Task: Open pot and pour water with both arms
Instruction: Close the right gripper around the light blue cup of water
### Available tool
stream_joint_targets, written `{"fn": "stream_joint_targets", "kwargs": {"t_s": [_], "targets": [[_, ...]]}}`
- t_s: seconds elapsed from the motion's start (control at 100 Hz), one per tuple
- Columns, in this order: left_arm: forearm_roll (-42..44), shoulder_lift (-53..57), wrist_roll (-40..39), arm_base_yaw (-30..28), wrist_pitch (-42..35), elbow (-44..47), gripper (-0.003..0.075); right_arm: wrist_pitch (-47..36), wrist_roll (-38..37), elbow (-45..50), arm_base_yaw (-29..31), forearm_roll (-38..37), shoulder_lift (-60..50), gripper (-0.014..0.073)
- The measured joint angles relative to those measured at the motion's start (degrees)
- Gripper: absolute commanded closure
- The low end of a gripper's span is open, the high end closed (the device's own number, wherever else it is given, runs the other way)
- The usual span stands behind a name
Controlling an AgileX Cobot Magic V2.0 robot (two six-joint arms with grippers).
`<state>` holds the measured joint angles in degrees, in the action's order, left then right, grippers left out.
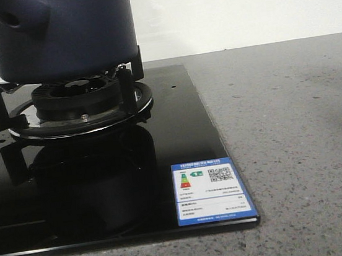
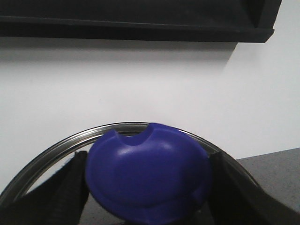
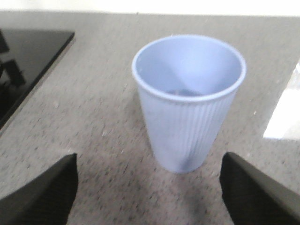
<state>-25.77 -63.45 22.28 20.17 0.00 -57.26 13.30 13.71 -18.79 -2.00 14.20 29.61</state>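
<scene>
On burner, matte navy pot [image 1: 59, 32].

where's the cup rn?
In the right wrist view, the pale blue cup stands upright on the grey counter, beside the black stovetop, ahead of the open right gripper.

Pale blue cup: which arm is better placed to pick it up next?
Right. Its end effector is open, with the upright cup standing between the fingers on the counter. The left end effector is occupied, its fingers flanking the lid knob.
</scene>
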Motion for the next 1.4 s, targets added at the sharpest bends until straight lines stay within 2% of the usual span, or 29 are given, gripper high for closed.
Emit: {"fn": "stream_joint_targets", "kwargs": {"t_s": [0.24, 0.48, 0.94, 1.01, 1.18, 1.4], "targets": [[0.0, 0.0, 0.0, 0.0, 0.0, 0.0, 0.0383, -11.1, 0.0, 1.6, 0.0, 0.0, 7.7, 0.0053], [0.0, 0.0, 0.0, 0.0, -0.4, 0.0, 0.0383, -18.6, -0.1, 1.6, 0.0, 0.2, 18.6, 0.0053], [0.0, 0.0, 0.0, 0.0, -0.5, 0.0, 0.0383, -23.5, -0.2, -2.5, 0.0, 0.3, 29.5, 0.0058], [0.0, 0.0, 0.0, 0.0, -0.5, 0.0, 0.0383, -24.2, -0.2, -2.5, 0.0, 0.3, 30.8, 0.0099], [0.0, 0.0, 0.0, 0.0, -0.5, 0.0, 0.0383, -25.4, -0.2, -2.5, 0.0, 0.3, 31.9, 0.0265], [0.0, 0.0, 0.0, 0.0, -0.6, 0.0, 0.0383, -25.3, -0.2, -2.7, 0.0, 0.4, 32.0, 0.0274]]}}
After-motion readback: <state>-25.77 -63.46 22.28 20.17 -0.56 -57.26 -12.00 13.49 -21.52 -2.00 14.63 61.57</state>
